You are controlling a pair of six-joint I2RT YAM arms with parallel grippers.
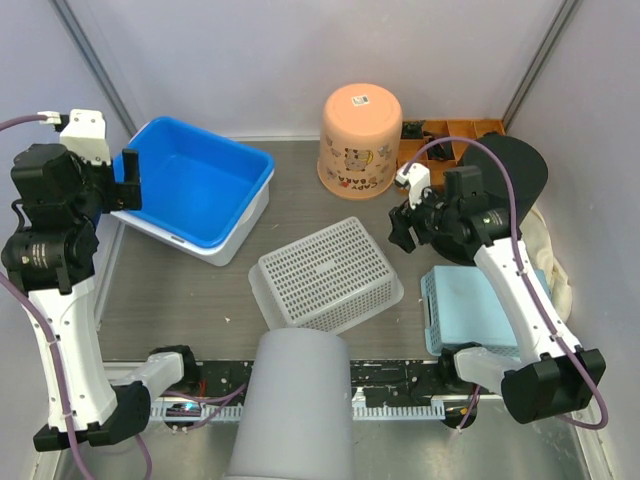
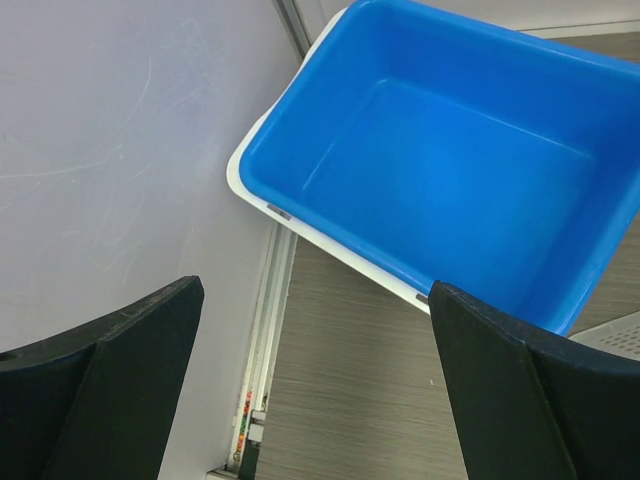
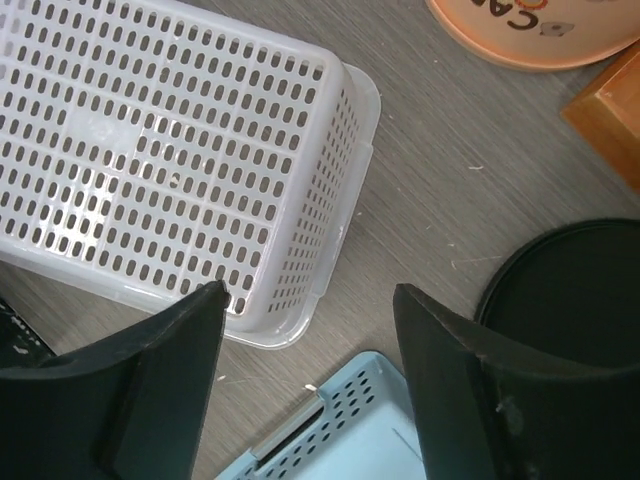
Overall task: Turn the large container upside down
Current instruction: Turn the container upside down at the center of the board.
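We see the large blue rectangular plastic container (image 1: pixel 195 185) at the back left of the grey wood-grain table (image 1: pixel 180 300), standing upright with its open mouth facing up and its smooth, glossy inside bare. Its corners are rounded and it sits skewed to the table edges. A white band runs under its rim and down its near side, and we cannot tell whether that is a second tub nested beneath it. The left gripper (image 1: pixel 120 185) hangs just beside the container's left rim, its black fingers (image 2: pixel 120 370) spread wide with nothing between them. In the left wrist view the container (image 2: pixel 450 160) lies ahead of those fingers and apart from them. The right gripper (image 1: pixel 405 225) hovers over the table on the right, its fingers (image 3: pixel 150 390) likewise parted and gripping nothing. Below it we see the white perforated plastic basket (image 3: pixel 170 150), lying bottom up at the middle of the table. Behind that stands an orange plastic bucket (image 1: pixel 360 135), also bottom up, with cartoon print on its side. Near the right arm lie a pale blue perforated tray (image 1: pixel 465 305) and a tall black round bin (image 1: pixel 520 170).
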